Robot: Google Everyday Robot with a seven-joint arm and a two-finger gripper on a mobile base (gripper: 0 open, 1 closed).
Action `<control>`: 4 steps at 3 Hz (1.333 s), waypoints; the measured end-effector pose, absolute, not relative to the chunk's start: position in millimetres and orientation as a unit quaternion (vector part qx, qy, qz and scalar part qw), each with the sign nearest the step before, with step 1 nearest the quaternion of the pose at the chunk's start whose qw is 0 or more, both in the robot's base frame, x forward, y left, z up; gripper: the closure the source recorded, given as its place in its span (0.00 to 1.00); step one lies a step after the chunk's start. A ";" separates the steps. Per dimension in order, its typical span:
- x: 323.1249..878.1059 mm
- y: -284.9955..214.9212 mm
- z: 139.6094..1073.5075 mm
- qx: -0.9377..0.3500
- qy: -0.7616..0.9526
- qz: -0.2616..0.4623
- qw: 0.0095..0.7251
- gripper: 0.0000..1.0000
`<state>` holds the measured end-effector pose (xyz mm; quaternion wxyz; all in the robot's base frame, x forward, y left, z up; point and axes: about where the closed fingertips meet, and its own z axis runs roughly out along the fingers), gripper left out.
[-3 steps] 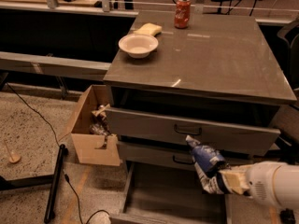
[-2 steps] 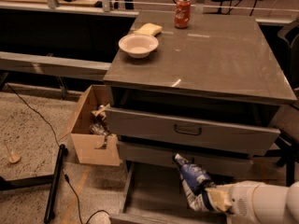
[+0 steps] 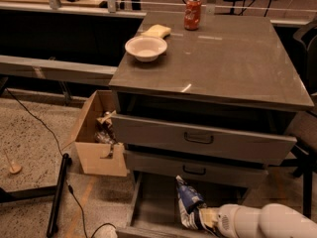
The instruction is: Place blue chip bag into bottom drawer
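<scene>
Down over the bottom drawer [image 3: 153, 208], the claw [image 3: 205, 218] grips the crumpled, shiny-edged blue chip bag [image 3: 187, 202].

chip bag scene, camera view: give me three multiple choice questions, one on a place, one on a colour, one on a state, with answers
1. Where is the blue chip bag?
A on a shelf
B in the gripper, over the bottom drawer
C in a sink

2. What colour is the soda can?
A green
B red
C yellow

3. The bottom drawer is:
A pulled out
B pushed shut
C lifted off the cabinet

Answers:
1 B, the gripper, low at the right, holds the bag's lower end above the drawer floor.
2 B, the can at the back is red.
3 A, its floor shows below the two upper drawers.
</scene>
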<state>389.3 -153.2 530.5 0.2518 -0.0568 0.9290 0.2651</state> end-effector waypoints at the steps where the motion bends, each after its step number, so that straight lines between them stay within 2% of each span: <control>1: 405.7 -139.4 513.9 -0.055 0.929 0.265 0.251 1.00; 2: 406.7 -139.8 508.3 -0.054 0.928 0.268 0.252 1.00; 4: 470.3 -174.7 435.5 -0.061 0.913 0.298 0.272 1.00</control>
